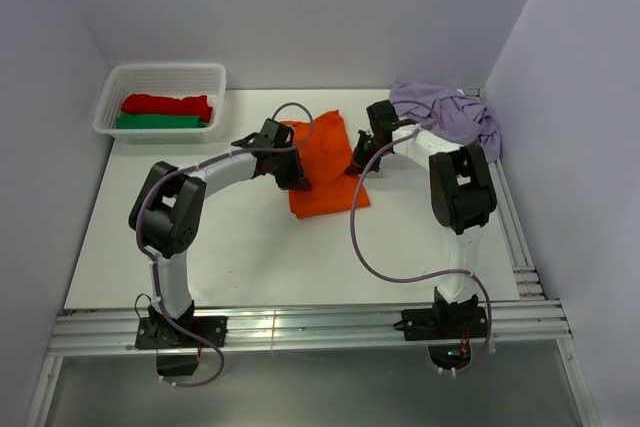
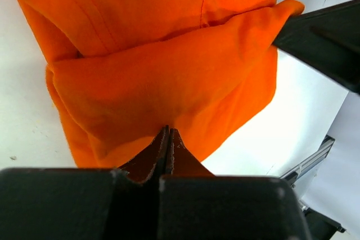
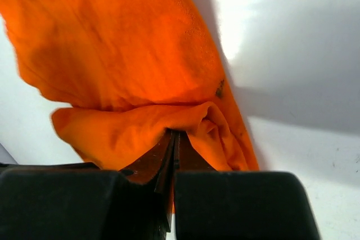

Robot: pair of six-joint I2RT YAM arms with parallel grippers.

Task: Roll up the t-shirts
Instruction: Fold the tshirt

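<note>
The orange t-shirt (image 1: pixel 325 162) lies folded in a compact rectangle in the middle of the table. My left gripper (image 1: pixel 297 177) is at its left edge and my right gripper (image 1: pixel 358 167) at its right edge. In the left wrist view my left gripper (image 2: pixel 167 131) is shut, pinching a fold of the orange t-shirt (image 2: pixel 169 77). In the right wrist view my right gripper (image 3: pixel 174 135) is shut on a bunched edge of the orange t-shirt (image 3: pixel 124 54). The lilac t-shirt (image 1: pixel 450 112) sits in a crumpled heap at the back right, partly behind the right arm.
A white basket (image 1: pixel 108 112) at the back left holds a red roll (image 1: pixel 167 104) and a green roll (image 1: pixel 160 122). Walls close in on the left, back and right. An aluminium rail (image 1: pixel 300 327) runs along the near edge.
</note>
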